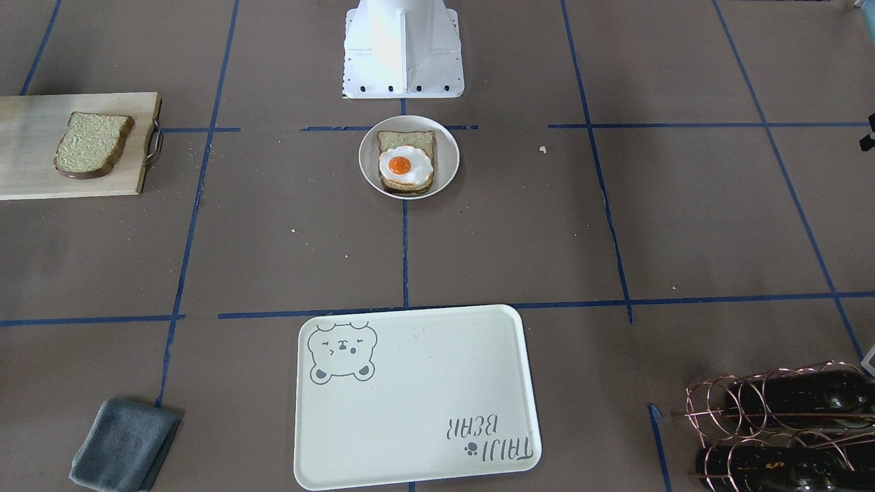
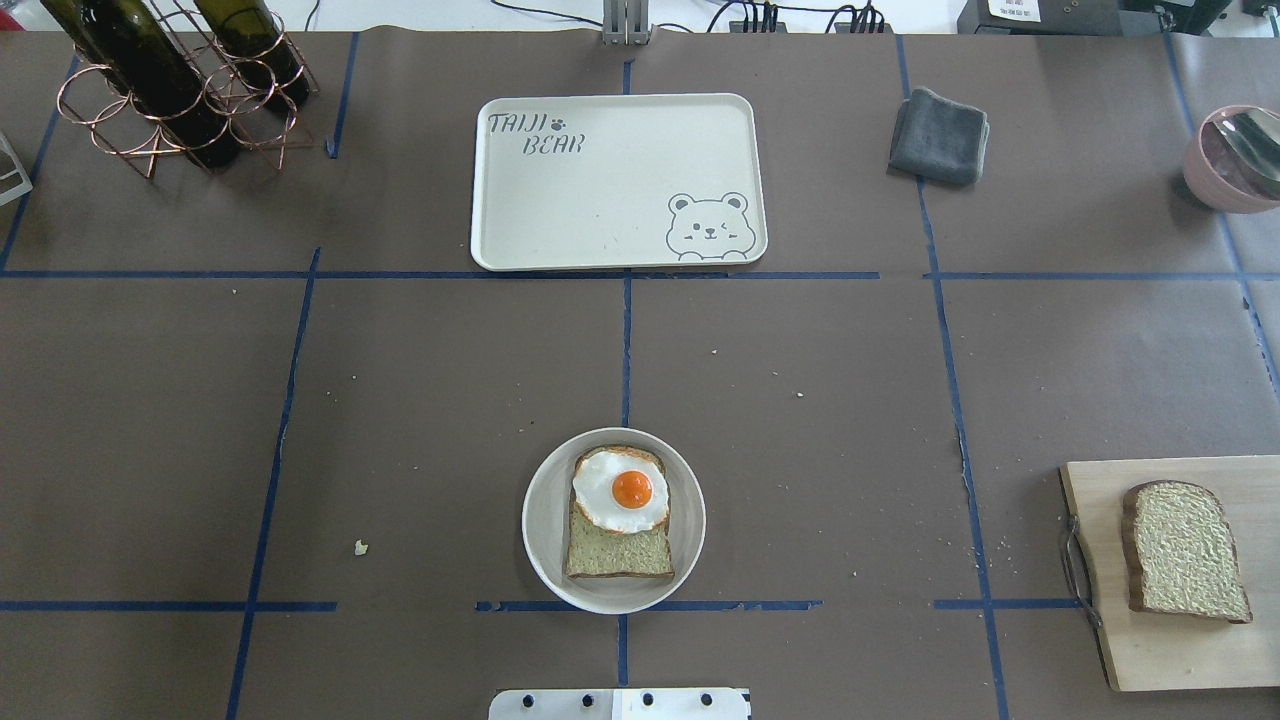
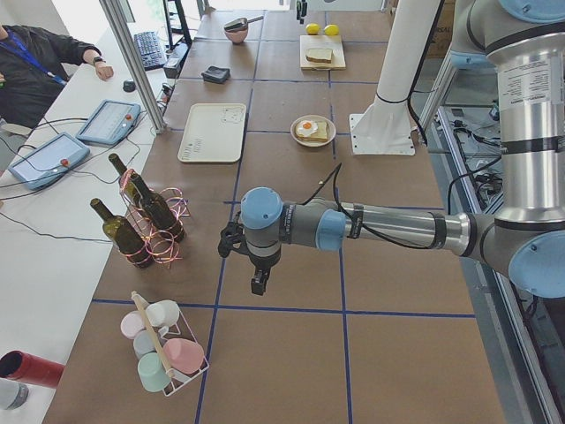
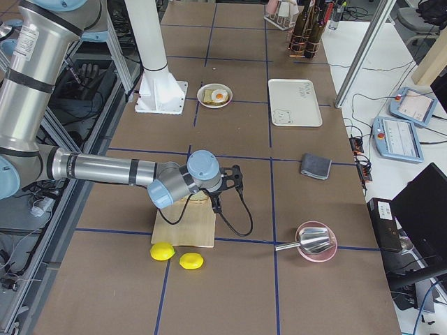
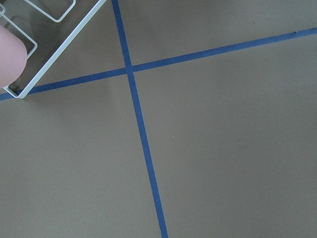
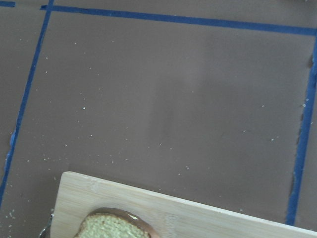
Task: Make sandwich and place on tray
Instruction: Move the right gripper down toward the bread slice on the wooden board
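One slice of bread (image 2: pixel 618 548) lies on a small round white plate (image 2: pixel 545 520) near my base, with the fried egg (image 2: pixel 620 490) on top of it. A second slice of bread (image 2: pixel 1185 550) lies on the wooden cutting board (image 2: pixel 1100 500) at my right; its edge shows in the right wrist view (image 6: pixel 111 227). The white bear tray (image 2: pixel 620 180) lies bare at the far middle. My left gripper (image 3: pixel 258 283) hangs over bare table near a cup rack. My right gripper (image 4: pixel 213 204) hangs over the cutting board. I cannot tell whether either is open or shut.
A copper rack of dark bottles (image 2: pixel 170 90) stands far left. A folded grey cloth (image 2: pixel 938 135) and a pink bowl with a spoon (image 2: pixel 1235 155) lie far right. Two lemons (image 4: pixel 174 256) lie by the board. A wire rack of cups (image 3: pixel 163 349) stands near the left gripper.
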